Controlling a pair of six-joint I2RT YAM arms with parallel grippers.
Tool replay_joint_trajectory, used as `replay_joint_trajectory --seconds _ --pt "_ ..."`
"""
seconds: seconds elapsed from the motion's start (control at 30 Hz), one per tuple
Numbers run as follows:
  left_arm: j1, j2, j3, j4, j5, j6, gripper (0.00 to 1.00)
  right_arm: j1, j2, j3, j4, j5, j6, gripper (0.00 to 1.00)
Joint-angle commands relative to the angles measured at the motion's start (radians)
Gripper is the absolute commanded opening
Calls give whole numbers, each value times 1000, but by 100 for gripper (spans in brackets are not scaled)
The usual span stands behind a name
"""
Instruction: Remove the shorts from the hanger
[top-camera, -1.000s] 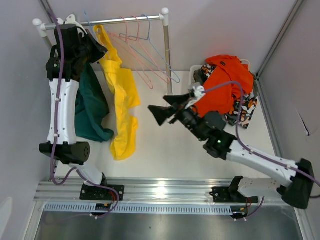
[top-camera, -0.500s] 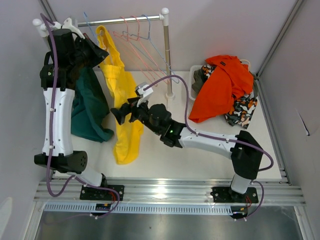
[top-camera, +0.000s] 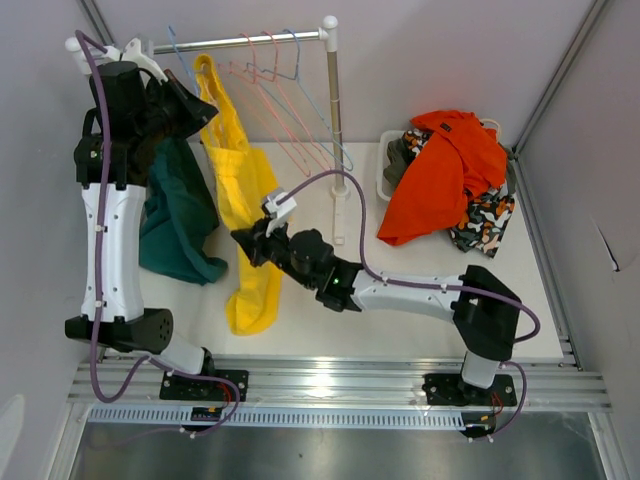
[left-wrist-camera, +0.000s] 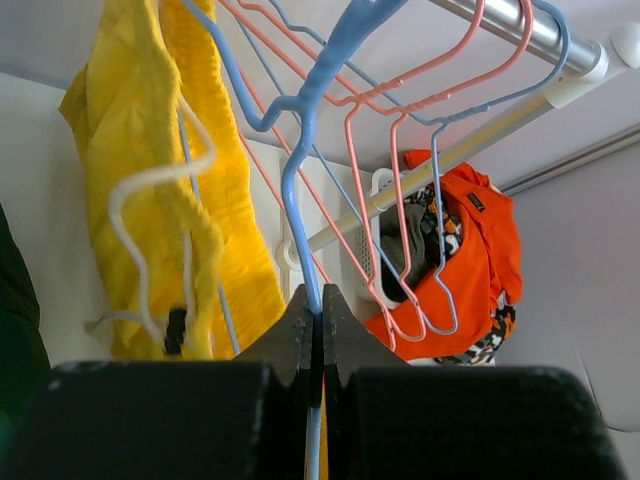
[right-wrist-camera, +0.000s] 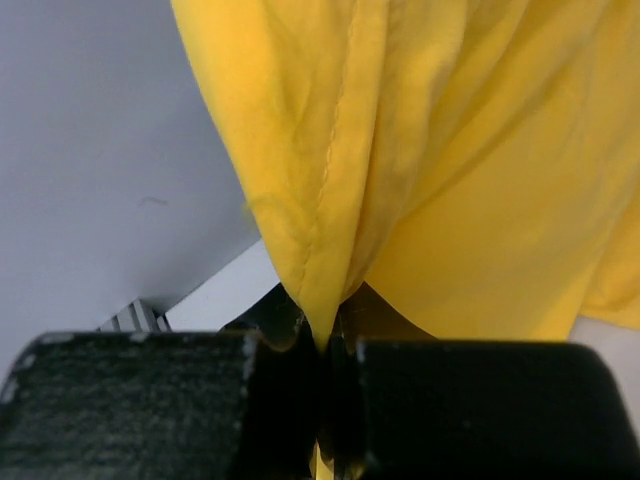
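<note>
The rail (top-camera: 240, 41) runs left to right above the rear left of the surface (top-camera: 400, 300), and a post (top-camera: 335, 130) carries its right end. The hangers (top-camera: 290, 100) hang along the rail. The hanging shorts (top-camera: 240, 190) sit left of the bare hangers. A second pair of shorts (top-camera: 180, 215) hangs further left, partly behind the left arm. The basket (top-camera: 385, 165) stands right of the post, at the rear right. The pile of shorts (top-camera: 445, 170) lies in and over it.

The left end effector (left-wrist-camera: 312, 312) is at the rail's left end, clamped on the gripped hanger (left-wrist-camera: 300, 190). The right end effector (top-camera: 250, 243) is in front of the rail, pinching a fold of the hanging shorts.
</note>
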Motion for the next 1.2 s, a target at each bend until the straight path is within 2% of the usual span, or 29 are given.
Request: replay_joint_trajectory --seconds 0.0,0.17,0.27,0.37,0.5,0.67,0.83,0.97,1.03,1.1,1.17 --pt "21 -2 95 91 -9 19 0 73 -83 -138 2 72 18 0" --pt "39 44 159 72 -42 39 0 196 -148 -279 -11 192 53 0" --pt "70 50 167 68 -28 28 0 213 -147 -305 -8 204 85 0" --pt "72 23 105 74 0 18 0 204 -116 -270 4 235 61 0" --pt "70 -55 4 78 49 8 0 124 -58 -154 21 234 16 0" --pt "72 -165 -142 69 135 -11 0 -23 54 137 -65 152 -1 0" --pt "70 -270 -229 66 144 -12 0 -128 117 307 -165 88 21 0" --pt "73 -258 -189 48 75 22 0 -103 4 200 -183 65 56 0" --pt "73 -234 -180 51 58 30 0 -51 -72 50 -160 89 61 0" --pt "72 -215 -167 67 44 31 0 -2 -195 -111 -139 185 61 0" --pt "73 -194 -158 78 32 35 0 67 -275 -193 -158 259 48 0"
